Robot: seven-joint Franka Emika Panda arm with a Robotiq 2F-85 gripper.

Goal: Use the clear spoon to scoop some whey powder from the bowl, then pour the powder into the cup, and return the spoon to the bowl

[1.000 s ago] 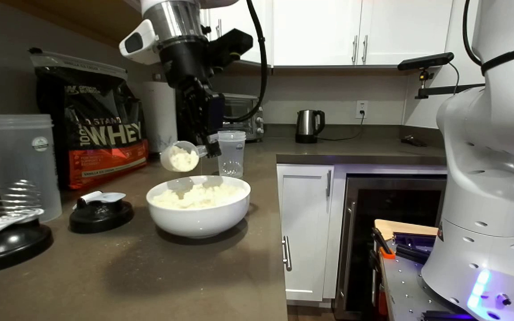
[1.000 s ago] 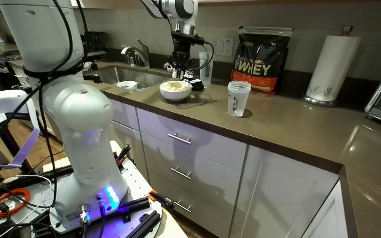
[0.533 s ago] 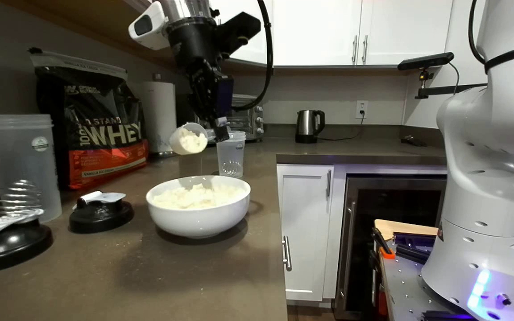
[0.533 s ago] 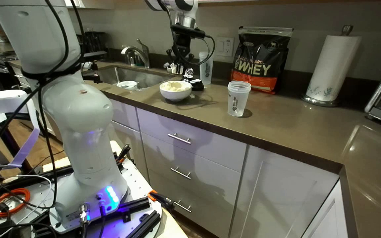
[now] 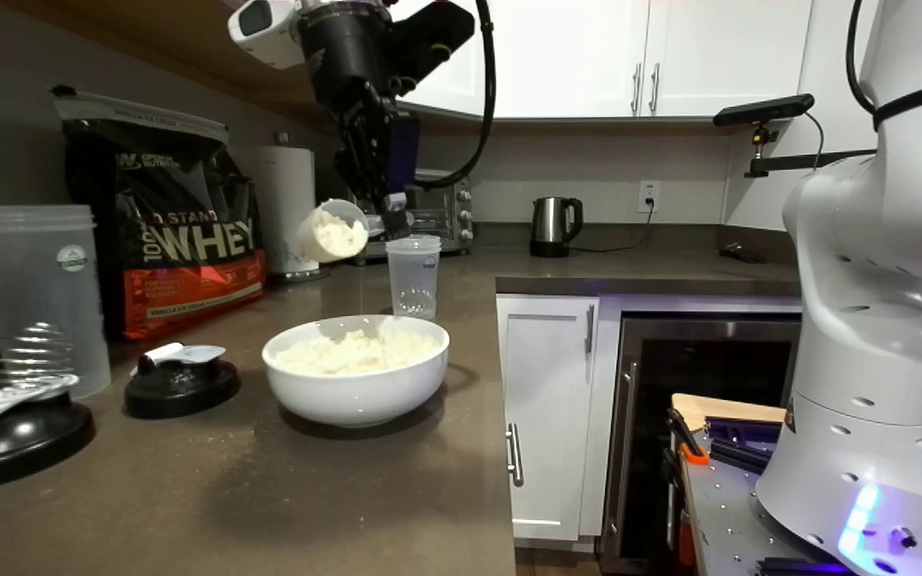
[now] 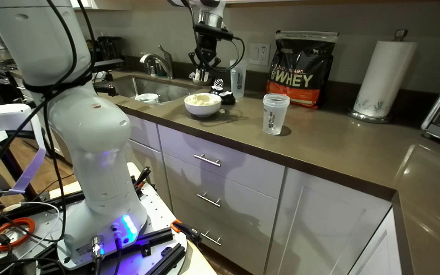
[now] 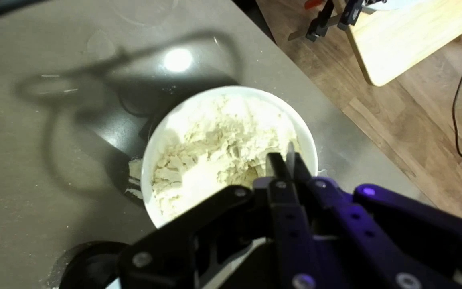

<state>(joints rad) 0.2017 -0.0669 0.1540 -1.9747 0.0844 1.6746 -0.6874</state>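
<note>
My gripper [image 5: 397, 220] is shut on the handle of the clear spoon [image 5: 309, 238], a translucent scoop. The spoon holds off-white powder, is tilted with its opening towards the camera, and hangs above the bowl [image 5: 355, 400]. In the wrist view the handle [image 7: 291, 154] stands between the fingertips [image 7: 288, 166]; the scoop part is hidden. The white bowl, also in an exterior view [image 6: 203, 110], holds a heap of whey powder [image 7: 215, 148]. The translucent cup [image 5: 414, 280] stands upright on the counter beyond the bowl; it also shows in an exterior view [image 6: 274, 116]. The gripper [image 6: 201, 74] is above the bowl's far side there.
A taller shaker tumbler [image 5: 37, 296] and two black lids [image 5: 181, 388] stand left of the bowl. The black WHEY bag [image 5: 173, 232] and paper towel roll [image 6: 386, 80] stand by the wall. The sink [image 6: 159, 91] is beside the bowl. The counter edge [image 6: 243, 149] is near.
My gripper has risen with the filled spoon, lifting it from just over the bowl's rim to well above it. The bowl and cup have not moved.
</note>
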